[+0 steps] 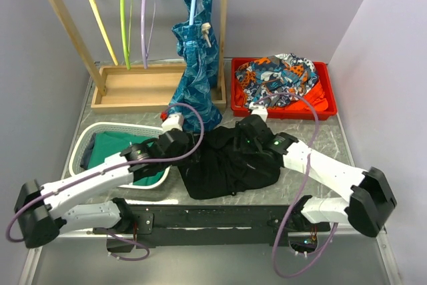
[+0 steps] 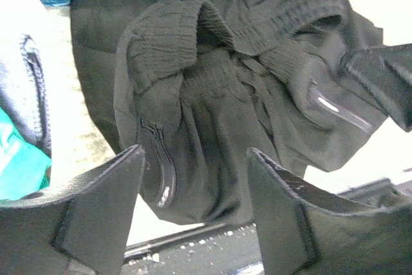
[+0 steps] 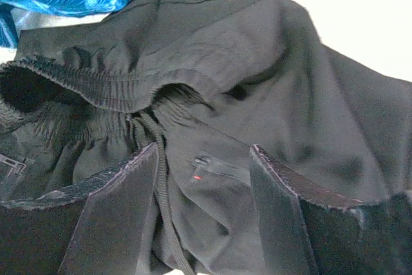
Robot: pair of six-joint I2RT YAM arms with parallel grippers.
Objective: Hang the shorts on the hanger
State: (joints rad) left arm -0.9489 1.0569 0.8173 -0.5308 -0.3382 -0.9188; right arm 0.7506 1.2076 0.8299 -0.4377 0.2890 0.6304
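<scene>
Though in heap, shorts (image 1: pixel 230 165) long axis L-R, waistband (image 3: pixel 122 88) btwn left gripper (image 2: pixel 196 159), right gripper (image 3: pixel 203 156); jaws apart.

Shorts (image 1: pixel 230 161) heaped mid-table. Basket (image 1: pixel 79 148) crowds 9 o'clock; hanging blue garment (image 1: pixel 197 81) blocks 12; red bin (image 1: pixel 235 85) at 1. Bare tabletop (image 1: pixel 333 139) strip open at 3.

I see my left gripper (image 2: pixel 196 156) with its jaws spread. Just beyond, the shorts (image 2: pixel 212 94) lie bunched, waistband (image 2: pixel 167 37) folded over, a zip (image 2: pixel 166 175) beside one finger. Teal cloth (image 2: pixel 16 159) sits left.
</scene>
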